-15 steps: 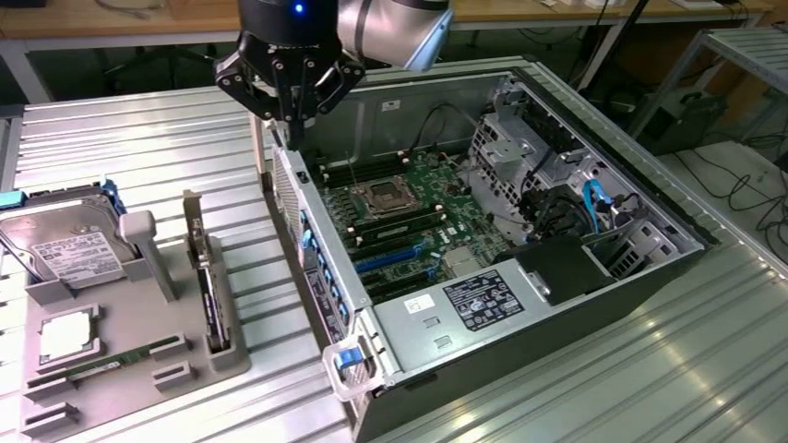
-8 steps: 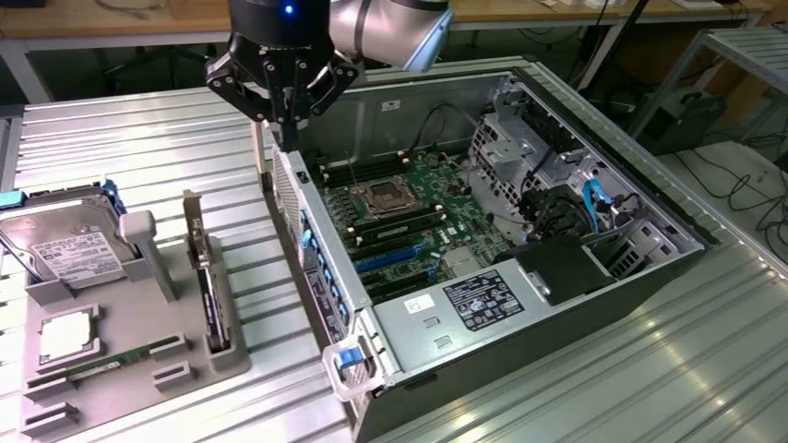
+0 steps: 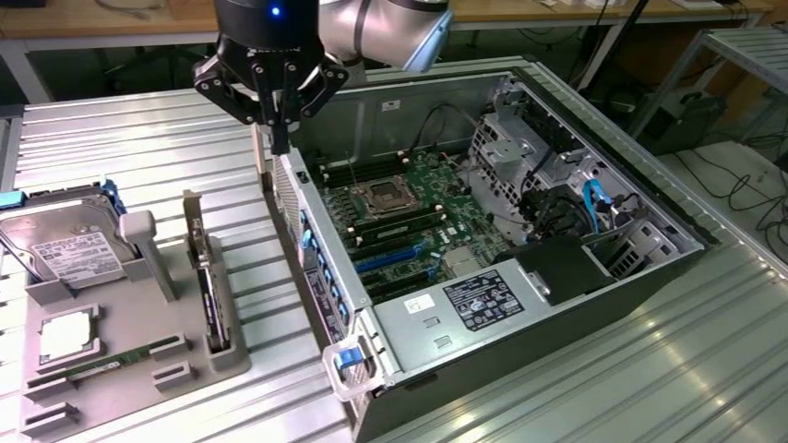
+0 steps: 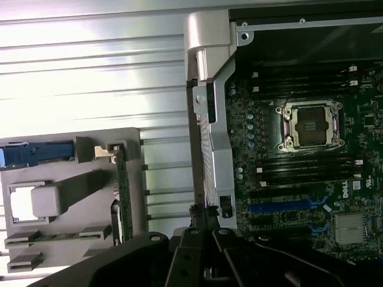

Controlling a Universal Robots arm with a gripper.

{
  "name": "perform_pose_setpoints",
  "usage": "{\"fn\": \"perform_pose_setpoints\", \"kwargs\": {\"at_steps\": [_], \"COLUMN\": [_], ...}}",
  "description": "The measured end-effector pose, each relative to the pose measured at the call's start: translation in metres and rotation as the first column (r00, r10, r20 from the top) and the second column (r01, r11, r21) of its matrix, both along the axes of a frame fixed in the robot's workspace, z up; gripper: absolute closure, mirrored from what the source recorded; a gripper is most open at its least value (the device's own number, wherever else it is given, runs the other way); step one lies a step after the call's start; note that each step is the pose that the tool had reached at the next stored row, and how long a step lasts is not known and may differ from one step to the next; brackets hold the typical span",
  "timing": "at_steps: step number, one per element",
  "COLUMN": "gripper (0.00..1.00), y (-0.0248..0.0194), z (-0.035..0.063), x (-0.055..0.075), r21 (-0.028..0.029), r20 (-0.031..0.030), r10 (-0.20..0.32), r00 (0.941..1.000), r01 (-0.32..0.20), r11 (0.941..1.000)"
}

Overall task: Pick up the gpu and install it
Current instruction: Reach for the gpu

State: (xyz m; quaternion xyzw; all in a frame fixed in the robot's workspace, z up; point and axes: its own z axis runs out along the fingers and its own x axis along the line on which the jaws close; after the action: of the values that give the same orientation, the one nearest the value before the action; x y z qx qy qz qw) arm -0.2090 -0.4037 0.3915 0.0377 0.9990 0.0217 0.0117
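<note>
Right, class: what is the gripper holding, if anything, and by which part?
Nothing. The gripper is shut and empty, above the computer case edge. The gpu stands on edge in the grey tray, untouched.

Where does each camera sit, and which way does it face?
Exterior view: raised off the arm, looking down slantwise at the open case and parts tray; the arm and tool show.
Wrist view: on the wrist, looking down along the tool at the case's edge.
Shared: the case, tray, gpu and processor socket.
</note>
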Motion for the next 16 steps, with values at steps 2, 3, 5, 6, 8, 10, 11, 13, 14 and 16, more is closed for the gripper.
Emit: {"fn": "perform_pose_setpoints", "kwargs": {"at_steps": [2, 3, 5, 6, 8, 10, 11, 13, 14, 16], "gripper": [0.89, 0.89, 0.89, 0.89, 0.89, 0.89, 0.89, 0.89, 0.89, 0.89], "y": [-0.0006, -0.0009, -0.0016, -0.0019, -0.0026, -0.0038, -0.0042, -0.0049, -0.0052, -0.0058], "z": [-0.0001, -0.0001, -0.0002, -0.0002, -0.0003, -0.0004, -0.0005, -0.0006, -0.0006, -0.0007], "x": [-0.002, -0.003, -0.006, -0.007, -0.009, -0.013, -0.014, -0.017, -0.018, -0.02], "r21": [0.0, 0.0, 0.0, 0.0, -0.0001, 0.0, 0.0, 0.0, 0.0, 0.0001], "r20": [0.0, 0.0, 0.0, 0.0, -0.0001, -0.0001, 0.0, 0.0, 0.0, 0.0], "r10": [0.0, 0.0, 0.0, 0.0, 0.0, 0.0, 0.0, 0.0, 0.0, 0.0], "r00": [1.0, 1.0, 1.0, 1.0, 1.0, 1.0, 1.0, 1.0, 1.0, 1.0], "r01": [0.0, 0.0, 0.0, 0.0, 0.0, 0.0, 0.0, 0.0, 0.0, 0.0], "r11": [1.0, 1.0, 1.0, 1.0, 1.0, 1.0, 1.0, 1.0, 1.0, 1.0]}}
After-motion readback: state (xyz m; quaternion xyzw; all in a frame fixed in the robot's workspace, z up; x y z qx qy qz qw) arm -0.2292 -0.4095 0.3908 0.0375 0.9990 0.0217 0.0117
